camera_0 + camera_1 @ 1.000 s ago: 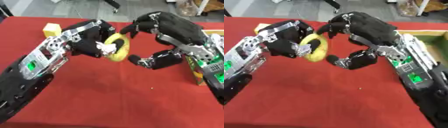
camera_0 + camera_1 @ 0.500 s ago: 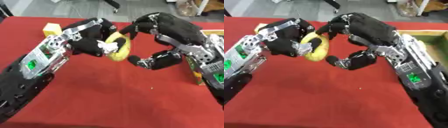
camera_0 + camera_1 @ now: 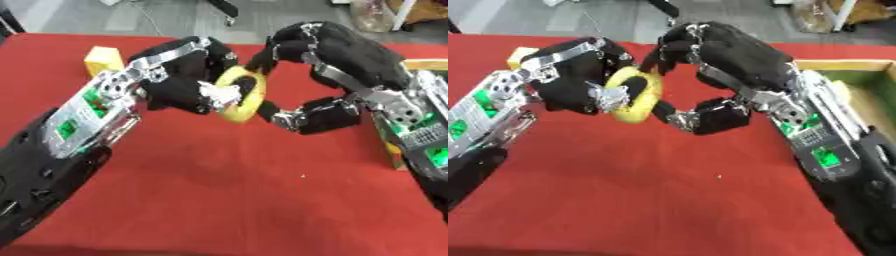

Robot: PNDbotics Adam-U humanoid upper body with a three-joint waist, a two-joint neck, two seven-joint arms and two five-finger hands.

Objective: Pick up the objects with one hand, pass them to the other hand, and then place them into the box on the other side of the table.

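Midair, yellow fruit (image 3: 240, 98) in left hand (image 3: 179, 82).

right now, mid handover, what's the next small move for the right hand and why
Probably close the right hand onto the yellow fruit. The left hand holds the fruit above the red table, and the right hand's fingers and thumb curve around its far side, seemingly not yet clamped. The box waits at the right edge.

Yellow fruit (image 3: 241, 95): near-left side hidden behind left hand (image 3: 188, 82). Box (image 3: 868, 87) cut by right edge. Yellow block (image 3: 103, 58) partly occluded.
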